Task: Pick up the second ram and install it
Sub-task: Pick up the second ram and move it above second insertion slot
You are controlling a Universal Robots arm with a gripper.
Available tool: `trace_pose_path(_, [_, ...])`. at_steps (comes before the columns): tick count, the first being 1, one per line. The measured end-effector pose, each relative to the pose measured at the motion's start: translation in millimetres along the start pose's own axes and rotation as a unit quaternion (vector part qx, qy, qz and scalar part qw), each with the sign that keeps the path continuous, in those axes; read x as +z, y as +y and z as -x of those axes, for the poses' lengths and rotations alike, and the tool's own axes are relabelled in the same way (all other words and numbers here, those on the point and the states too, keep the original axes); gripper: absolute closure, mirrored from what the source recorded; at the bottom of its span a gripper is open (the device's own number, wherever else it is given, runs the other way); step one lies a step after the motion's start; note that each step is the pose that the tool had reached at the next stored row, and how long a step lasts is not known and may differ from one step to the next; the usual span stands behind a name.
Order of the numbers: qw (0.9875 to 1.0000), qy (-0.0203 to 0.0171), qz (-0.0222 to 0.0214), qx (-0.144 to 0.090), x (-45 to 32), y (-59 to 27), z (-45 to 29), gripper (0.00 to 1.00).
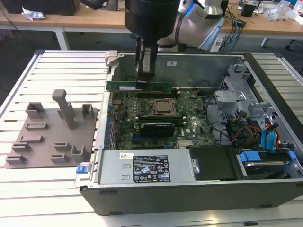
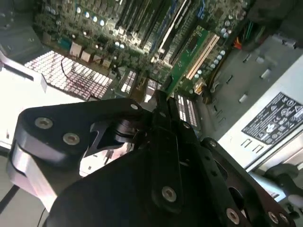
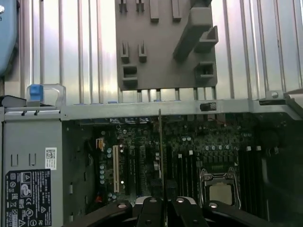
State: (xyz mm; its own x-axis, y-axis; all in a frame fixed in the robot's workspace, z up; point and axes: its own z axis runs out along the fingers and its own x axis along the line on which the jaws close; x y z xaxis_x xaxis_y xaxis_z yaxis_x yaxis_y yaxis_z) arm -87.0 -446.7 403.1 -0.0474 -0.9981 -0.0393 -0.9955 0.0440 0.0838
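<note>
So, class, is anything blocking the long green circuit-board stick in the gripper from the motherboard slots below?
Nothing visible does. The gripper holds the long green ram stick over the dark slots beside the square metal CPU socket; nothing shows between them.

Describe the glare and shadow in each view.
Exterior view: glare whitens the slatted table; the end effector holding the second ram is dark. Second wrist view: a washed-out patch beside the black end effector. First wrist view: the table shines; the case interior lies in shadow.
</note>
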Motion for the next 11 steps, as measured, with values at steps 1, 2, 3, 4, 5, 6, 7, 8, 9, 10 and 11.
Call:
trace_pose_path(1, [1.0000,-0.0003,0.0004,0.000,0.4,-5.9,5.9,0.87])
trace_pose_path(2, [1.0000,-0.0005,0.0005,0.000,0.7,-9.7,12.0,0.87])
trace_pose_path(3, [1.0000,-0.0009,0.0006,0.000,1.2,-13.3,19.7,0.87])
trace_pose_path(4, [1.0000,-0.0010,0.0006,0.000,1.5,-16.0,26.8,0.87])
trace_pose_path(5, [1.0000,-0.0014,0.0006,0.000,1.9,-18.4,33.6,0.87])
trace_pose_path(6, [1.0000,-0.0015,0.0006,0.000,2.3,-20.7,39.6,0.87])
trace_pose_path(7, [1.0000,-0.0015,0.0008,0.000,2.9,-22.8,44.0,0.87])
trace_pose_path(8, [1.0000,-0.0016,0.0011,0.000,4.4,-25.7,48.8,0.87])
trace_pose_path(9, [1.0000,-0.0015,0.0020,0.000,6.4,-29.9,54.5,0.87])
trace_pose_path(10, [1.0000,-0.0015,0.0026,0.000,7.9,-32.4,57.3,0.87])
trace_pose_path(11, [1.0000,-0.0015,0.0032,0.000,9.1,-34.5,59.2,0.87])
